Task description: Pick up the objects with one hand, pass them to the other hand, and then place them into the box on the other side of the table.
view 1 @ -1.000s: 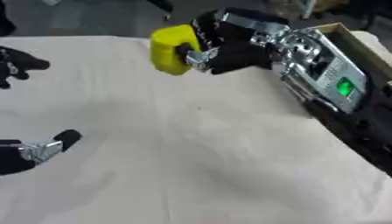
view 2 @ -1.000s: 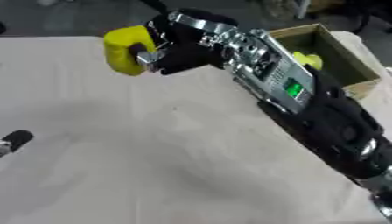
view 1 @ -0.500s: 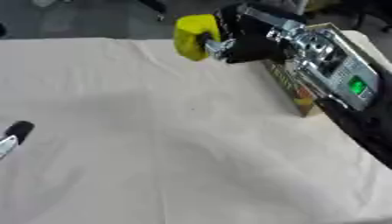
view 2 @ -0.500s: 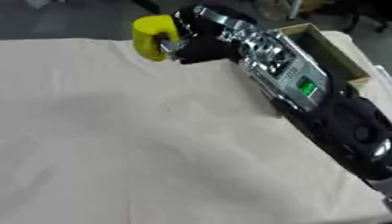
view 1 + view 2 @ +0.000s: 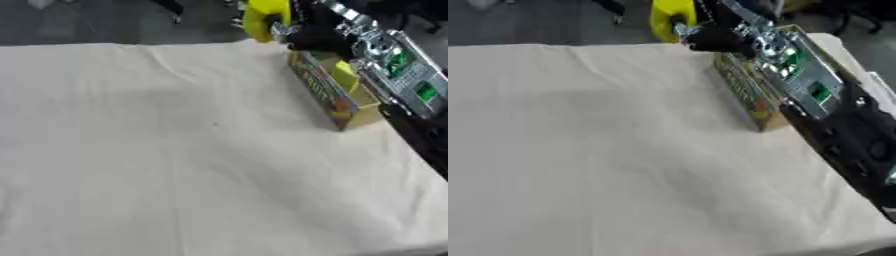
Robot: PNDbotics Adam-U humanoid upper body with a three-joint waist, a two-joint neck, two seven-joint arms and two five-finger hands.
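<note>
My right hand (image 5: 302,27) is at the far right of the table, its fingers curled round a yellow object (image 5: 265,17) held in the air near the table's far edge. Just right of and below it stands an open cardboard box (image 5: 328,95) with a printed side, and another yellow thing (image 5: 345,79) lies inside it. My right forearm (image 5: 798,75) crosses over the box and hides most of its inside. The left hand shows in neither view.
A cream cloth (image 5: 175,150) covers the table, with its right edge running along my arm. Dark floor lies beyond the far edge (image 5: 105,25).
My right hand has carried the yellow object to the far right, up beside the box's far end. The left hand has moved left out of view.
</note>
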